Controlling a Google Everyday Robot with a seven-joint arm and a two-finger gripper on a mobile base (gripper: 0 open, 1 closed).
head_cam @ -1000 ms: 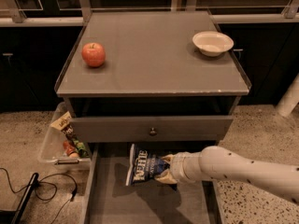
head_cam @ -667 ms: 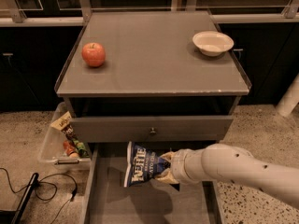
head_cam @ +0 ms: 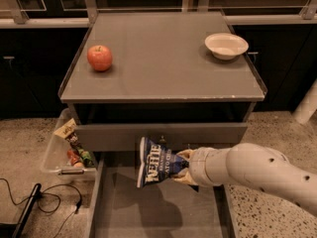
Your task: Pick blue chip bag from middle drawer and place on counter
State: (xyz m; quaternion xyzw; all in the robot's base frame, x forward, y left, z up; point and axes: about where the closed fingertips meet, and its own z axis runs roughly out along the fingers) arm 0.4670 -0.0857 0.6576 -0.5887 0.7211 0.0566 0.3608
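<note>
The counter (head_cam: 163, 68) above; the open middle drawer (head_cam: 124, 217) below. The gripper (head_cam: 182, 166) hangs over the drawer, jaws pinching the right edge of the blue chip bag (head_cam: 157, 162), which appears clear of the drawer floor. Best raised straight up past the counter's front edge, pinch kept firm, then set down on the bare patch between apple (head_cam: 99, 57) and bowl (head_cam: 226, 45).
</note>
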